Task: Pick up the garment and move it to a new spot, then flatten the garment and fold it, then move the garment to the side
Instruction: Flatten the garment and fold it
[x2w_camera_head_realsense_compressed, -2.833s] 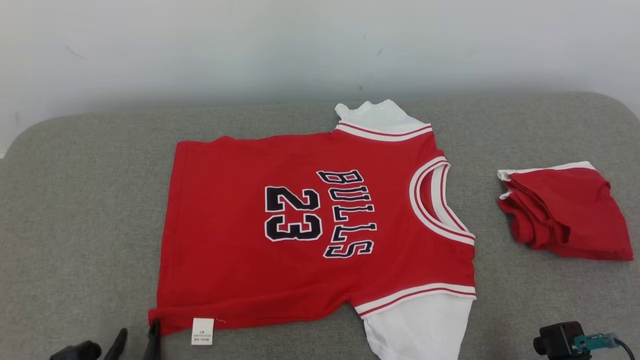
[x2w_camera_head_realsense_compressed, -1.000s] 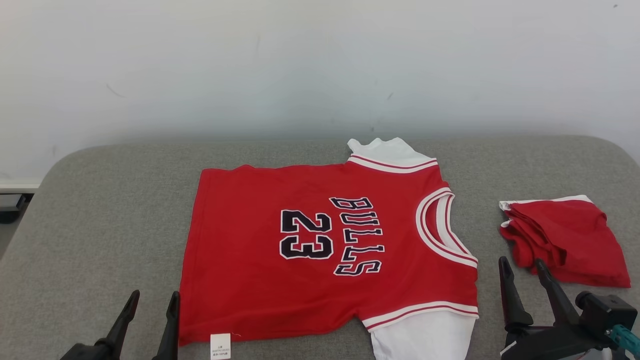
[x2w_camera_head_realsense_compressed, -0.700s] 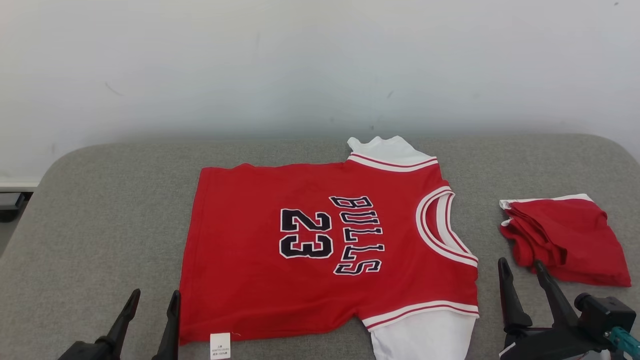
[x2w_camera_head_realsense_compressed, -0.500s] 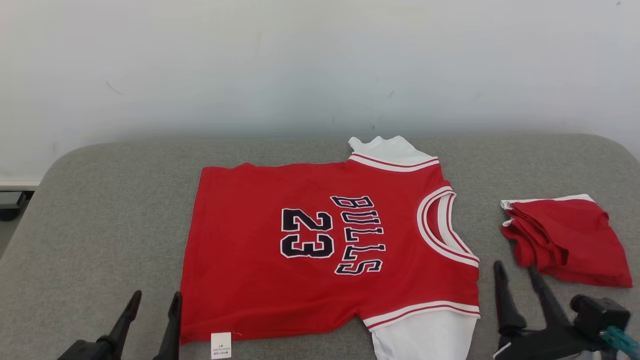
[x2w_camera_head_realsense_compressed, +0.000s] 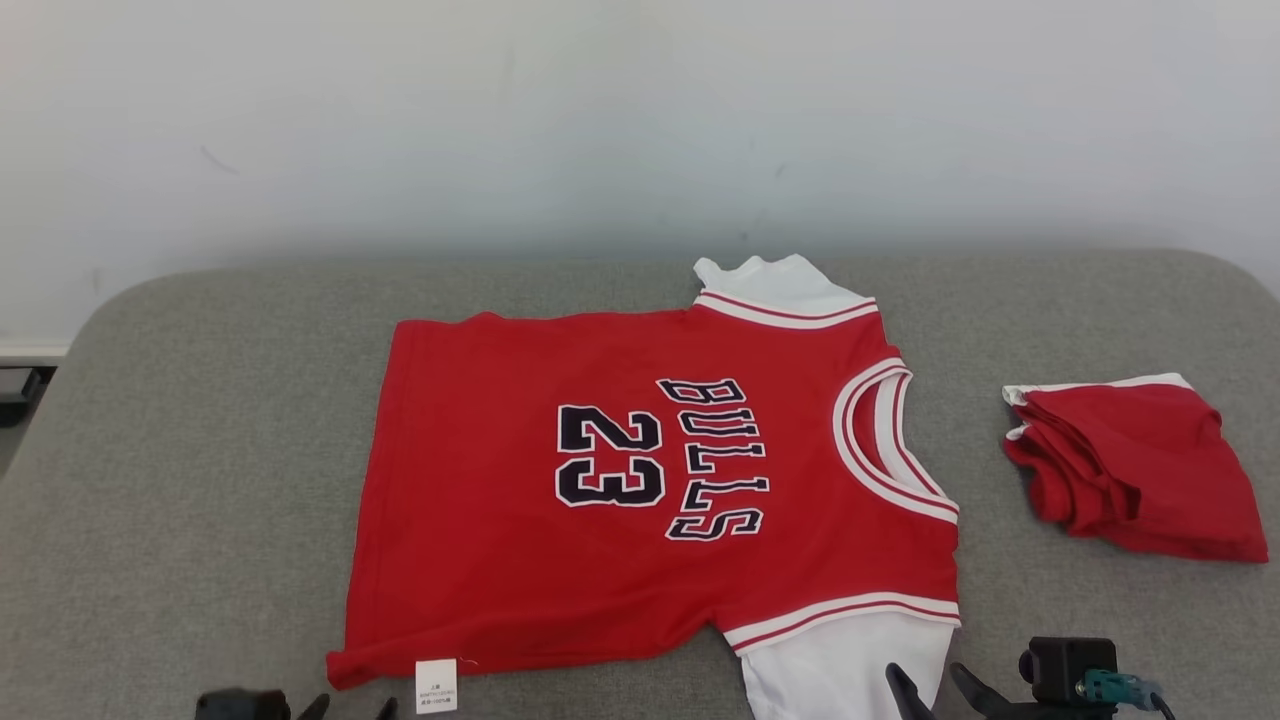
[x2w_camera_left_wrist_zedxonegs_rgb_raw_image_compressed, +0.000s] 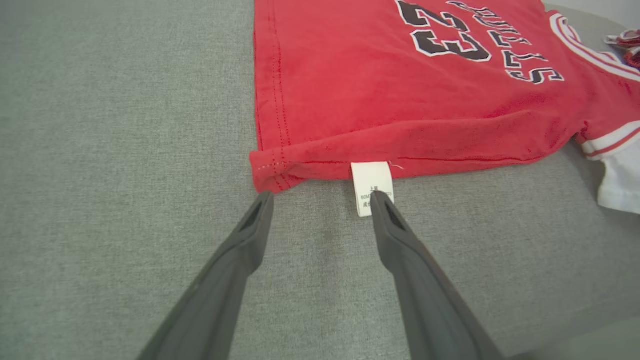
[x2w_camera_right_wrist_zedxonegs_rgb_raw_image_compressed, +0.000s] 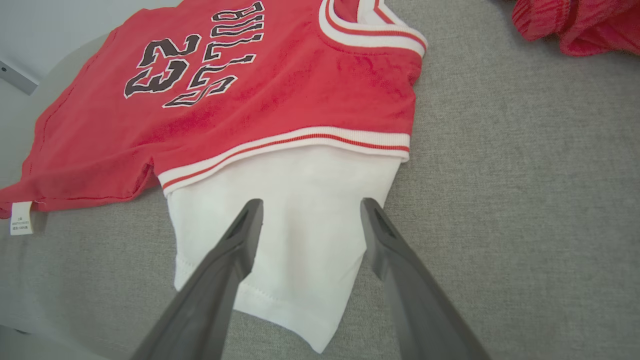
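A red jersey (x2w_camera_head_realsense_compressed: 640, 480) with "BULLS 23" lettering and white sleeves lies flat on the grey cushion (x2w_camera_head_realsense_compressed: 200, 450), neck toward the right. My left gripper (x2w_camera_left_wrist_zedxonegs_rgb_raw_image_compressed: 320, 197) is open just short of the jersey's near hem corner (x2w_camera_left_wrist_zedxonegs_rgb_raw_image_compressed: 267, 170), with one fingertip over the white care label (x2w_camera_left_wrist_zedxonegs_rgb_raw_image_compressed: 367, 177). In the head view the left gripper (x2w_camera_head_realsense_compressed: 350, 708) barely shows at the bottom edge. My right gripper (x2w_camera_right_wrist_zedxonegs_rgb_raw_image_compressed: 310, 212) is open above the near white sleeve (x2w_camera_right_wrist_zedxonegs_rgb_raw_image_compressed: 295, 220), holding nothing; its tips (x2w_camera_head_realsense_compressed: 935, 685) show low in the head view.
A second red garment (x2w_camera_head_realsense_compressed: 1135, 465) lies folded at the right of the cushion, also in the right wrist view (x2w_camera_right_wrist_zedxonegs_rgb_raw_image_compressed: 575, 25). A pale wall (x2w_camera_head_realsense_compressed: 640, 120) rises behind. Bare grey cushion spreads left of the jersey.
Both grippers have dropped toward the bottom of the head view; the right one moved left over the near white sleeve. The camera tilted slightly. The jersey lies as before.
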